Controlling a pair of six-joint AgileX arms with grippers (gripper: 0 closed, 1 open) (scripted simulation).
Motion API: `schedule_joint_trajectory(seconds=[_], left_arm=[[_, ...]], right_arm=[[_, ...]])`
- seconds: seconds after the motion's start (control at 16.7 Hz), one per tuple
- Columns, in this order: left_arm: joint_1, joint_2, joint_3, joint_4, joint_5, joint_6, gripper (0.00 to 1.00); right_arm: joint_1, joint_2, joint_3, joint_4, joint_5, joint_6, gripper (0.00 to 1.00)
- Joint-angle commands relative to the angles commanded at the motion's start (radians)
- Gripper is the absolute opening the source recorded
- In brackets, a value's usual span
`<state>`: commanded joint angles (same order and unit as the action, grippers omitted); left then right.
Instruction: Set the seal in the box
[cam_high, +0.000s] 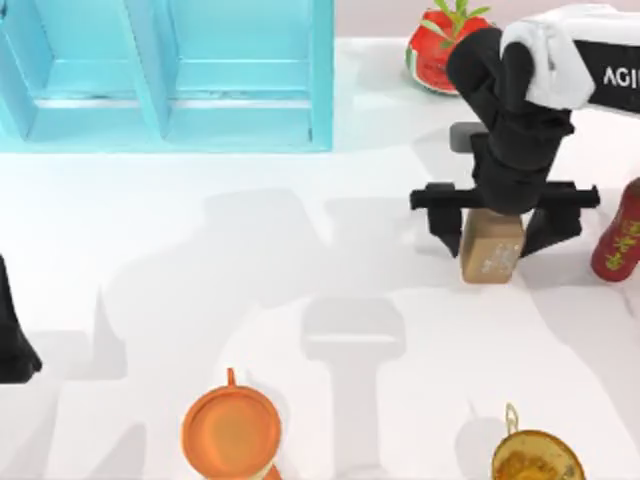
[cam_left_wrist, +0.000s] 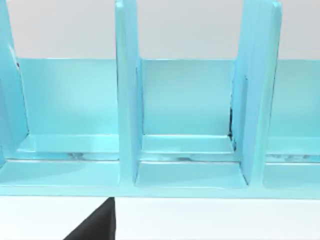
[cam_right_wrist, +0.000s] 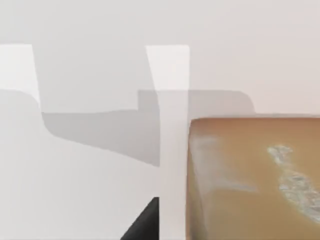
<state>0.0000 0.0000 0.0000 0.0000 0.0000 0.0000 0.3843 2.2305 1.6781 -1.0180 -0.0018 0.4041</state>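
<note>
The seal is a tan-brown block with whitish marks, standing on the white table at the right. My right gripper hangs straight over it, open, with one dark finger on each side of the block. In the right wrist view the seal is close up, and a black fingertip stands apart from its side with a strip of table between. The box is light blue with upright dividers, at the back left. My left gripper is parked at the left edge, open, facing the box.
A watermelon-patterned pot with a green plant stands behind the right arm. A red bottle with yellow characters is just right of the gripper. An orange cup and a golden cup sit along the front edge.
</note>
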Motion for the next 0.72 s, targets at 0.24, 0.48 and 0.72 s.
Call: schedule_joint_trajectory(seconds=[0.24, 0.48, 0.72], left_arm=[[0.0, 0.0, 0.0, 0.0, 0.0, 0.0, 1.0], [0.0, 0.0, 0.0, 0.0, 0.0, 0.0, 1.0], [0.0, 0.0, 0.0, 0.0, 0.0, 0.0, 1.0]], right_arm=[[0.0, 0.0, 0.0, 0.0, 0.0, 0.0, 0.25], [0.0, 0.0, 0.0, 0.0, 0.0, 0.0, 0.0], [0.0, 0.0, 0.0, 0.0, 0.0, 0.0, 0.0]])
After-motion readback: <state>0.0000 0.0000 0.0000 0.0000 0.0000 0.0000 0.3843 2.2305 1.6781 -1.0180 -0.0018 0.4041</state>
